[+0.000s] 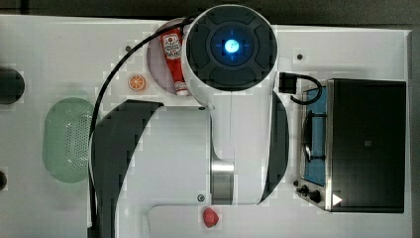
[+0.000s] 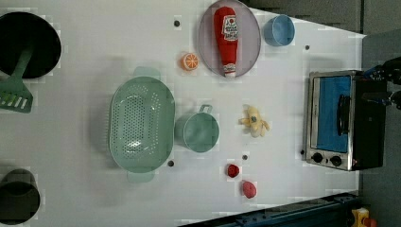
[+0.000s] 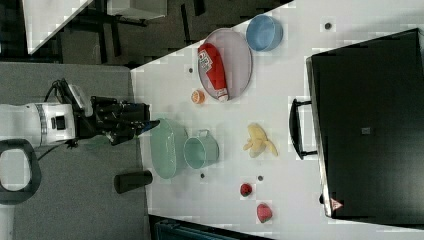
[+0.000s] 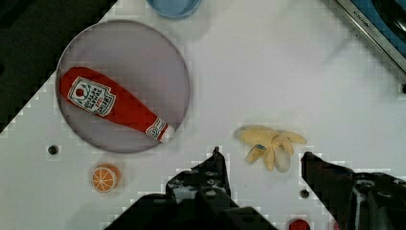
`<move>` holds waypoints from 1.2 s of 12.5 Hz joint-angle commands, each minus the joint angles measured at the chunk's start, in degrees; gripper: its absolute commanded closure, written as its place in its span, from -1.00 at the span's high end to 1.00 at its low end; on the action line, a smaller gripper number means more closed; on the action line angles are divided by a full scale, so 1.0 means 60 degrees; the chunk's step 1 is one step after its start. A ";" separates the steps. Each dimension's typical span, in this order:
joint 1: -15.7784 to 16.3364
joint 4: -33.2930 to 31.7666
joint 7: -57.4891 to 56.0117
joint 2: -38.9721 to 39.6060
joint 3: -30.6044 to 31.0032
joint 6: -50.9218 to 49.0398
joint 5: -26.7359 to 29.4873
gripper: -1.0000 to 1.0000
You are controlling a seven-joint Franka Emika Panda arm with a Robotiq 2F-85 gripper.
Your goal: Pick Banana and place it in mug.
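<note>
White tabletop (image 2: 94, 42) fills the workspace, with dark floor beyond its edges, and we start at the gripper (image 4: 261, 158). Its 2 dark fingers (image 4: 218, 165) stand well apart with nothing between them, held high above the table; we judge they are spread ready for a descent, since nothing has been grasped yet. In the wrist view the banana (image 4: 270, 143) lies on the bare surface just beyond the gap between the fingertips, partly peeled, its pale flaps splayed. We read that alignment as deliberate: the opening already frames the fruit.

Moving outward, the mug (image 2: 198, 131) sits upright and empty, near the banana but apart from it, and touching or nearly touching the pale green perforated basket (image 2: 141, 124) on its other side. In the left view the banana is to the mug's right, between the mug and the toaster oven (image 2: 338, 120). An open mouth facing up makes the mug ready to receive the fruit, though the splayed peel may catch on the rim.

Further off, a ketchup bottle (image 2: 227, 40) rests on a grey plate (image 2: 206, 35), with an orange slice (image 2: 189, 61) beside it and a blue bowl (image 2: 278, 30) past it. 2 red berries (image 2: 232, 170) lie toward the table's near edge in the left view, clear of the likely path.
</note>
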 commanded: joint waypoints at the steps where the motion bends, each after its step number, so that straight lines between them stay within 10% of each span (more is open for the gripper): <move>1: 0.0125 -0.2524 0.0023 -0.3684 -0.0586 -0.1633 -0.0048 0.60; 3: 0.0125 -0.2595 0.0022 -0.3644 -0.0589 -0.1627 -0.0049 1.00; 15: 0.0126 -0.5853 -0.3101 -0.0437 -0.0583 0.4970 -0.0050 1.00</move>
